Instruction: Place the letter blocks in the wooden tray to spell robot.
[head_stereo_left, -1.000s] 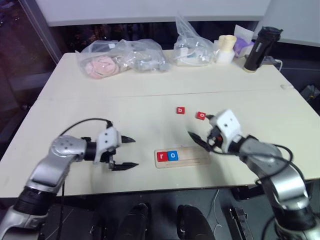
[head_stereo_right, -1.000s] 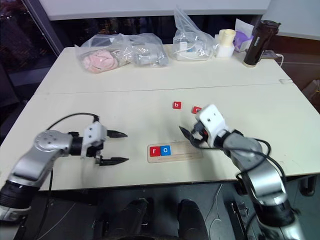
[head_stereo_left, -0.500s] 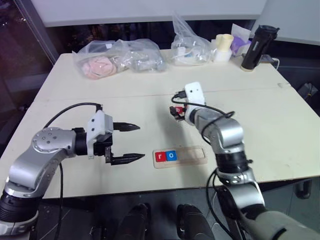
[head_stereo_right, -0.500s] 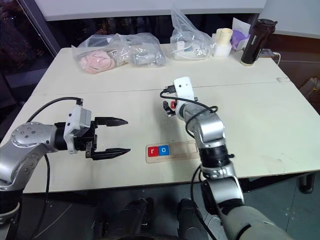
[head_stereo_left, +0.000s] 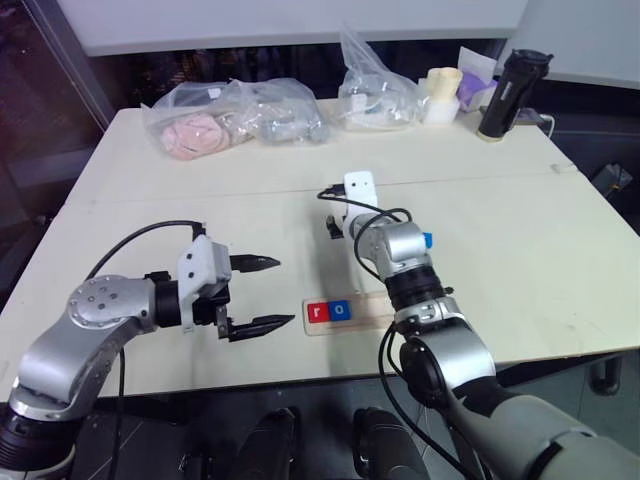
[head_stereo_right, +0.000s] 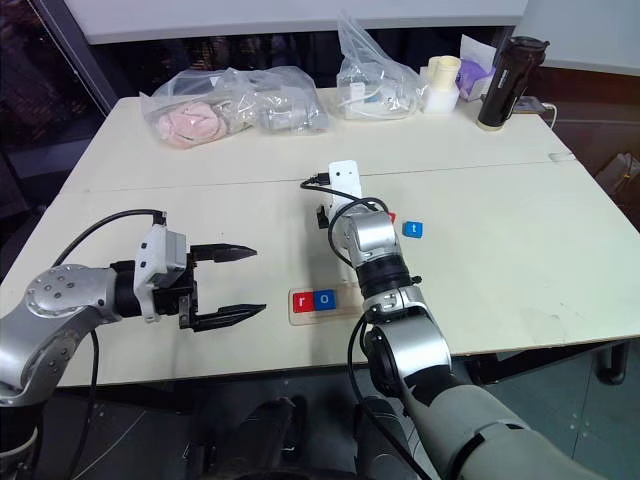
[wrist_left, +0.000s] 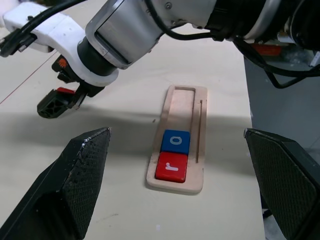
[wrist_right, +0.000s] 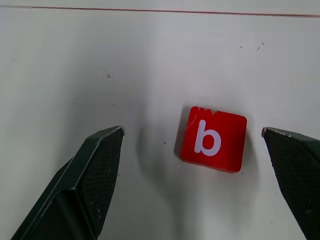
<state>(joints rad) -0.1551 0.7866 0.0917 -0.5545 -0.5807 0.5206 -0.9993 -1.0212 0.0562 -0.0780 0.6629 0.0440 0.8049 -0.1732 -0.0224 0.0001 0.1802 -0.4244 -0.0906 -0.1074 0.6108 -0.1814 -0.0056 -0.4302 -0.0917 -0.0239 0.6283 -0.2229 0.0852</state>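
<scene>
While open wide over the worktop (head_stereo_left: 520, 230), right tool (wrist_right: 192, 175) straddles b block (wrist_right: 214, 138), lying nearer its right finger; left tool (head_stereo_left: 262, 295) open too.

- A lab or office test room: plain pale worktop (head_stereo_left: 180, 190) on dark flooring.
- Bagged supplies (head_stereo_left: 235, 115) and a black flask (head_stereo_left: 501, 80) along the frame's top.

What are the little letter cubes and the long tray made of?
The b block looks like smooth painted wood or plastic: an even red face with a printed white letter; I can't tell which. The tray looks like bare pale wood, matte, with faint grain.
</scene>
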